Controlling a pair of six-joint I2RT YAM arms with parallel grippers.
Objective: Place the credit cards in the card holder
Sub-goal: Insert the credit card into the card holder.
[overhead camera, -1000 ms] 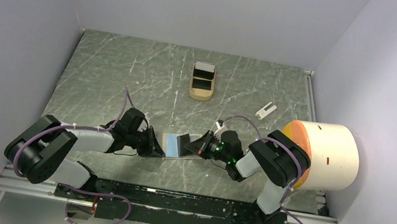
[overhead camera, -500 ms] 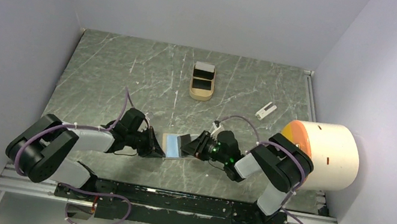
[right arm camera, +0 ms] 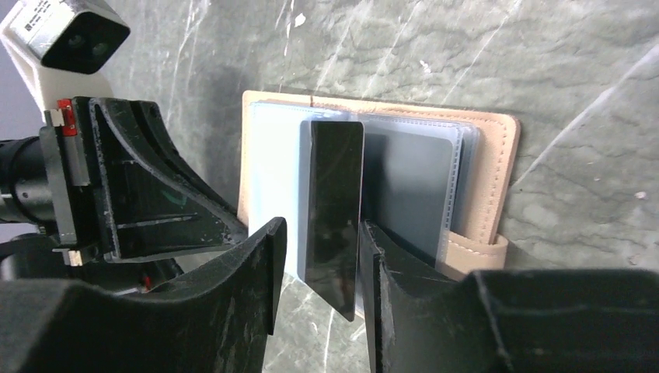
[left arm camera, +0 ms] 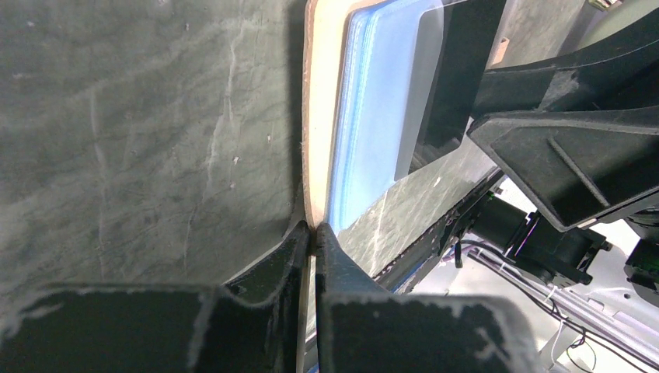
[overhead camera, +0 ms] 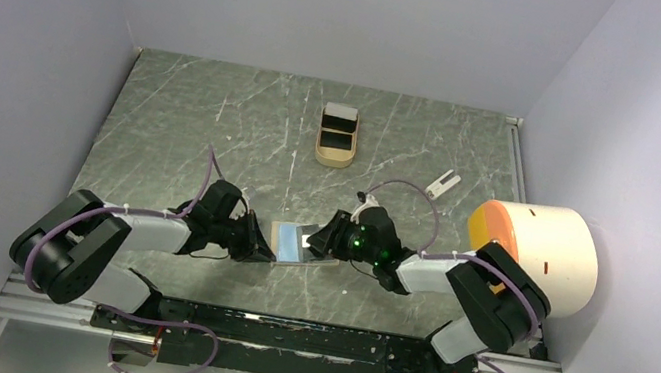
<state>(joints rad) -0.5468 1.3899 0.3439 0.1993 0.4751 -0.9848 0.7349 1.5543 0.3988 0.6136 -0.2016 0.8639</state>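
Black plastic, thin and stiff: the card [right arm camera: 334, 225] between the fingers of the right gripper [right arm camera: 319, 225] looks light and smooth. I judge that it slips easily, so the best hold is on its two flat faces at the free short end, not on the edges. It stands on edge in the holder [right arm camera: 497, 155]. Its far part is already among the clear sleeves and its near end sticks out toward the wrist. The right jaws stand apart. A clear gap shows at one face of the card and the other finger is just beside the other face, but I cannot tell if it touches. The card seems not to be squeezed.

The holder has a soft tan cover and shiny bluish plastic inside. It is probably floppy, so the stitched border is the firm place to take it. The left gripper [left arm camera: 313, 229] is clenched on exactly this tan border, at the left flap. The holder lies open on the table [overhead camera: 175, 120], near, between the two grippers.

Far from both grippers, at the middle of the table, a tray [overhead camera: 332, 158] holds a pale card [overhead camera: 341, 113] and a dark card [overhead camera: 338, 137]. They lie flat inside, so I judge them harder to lift, because little of their edges is free.
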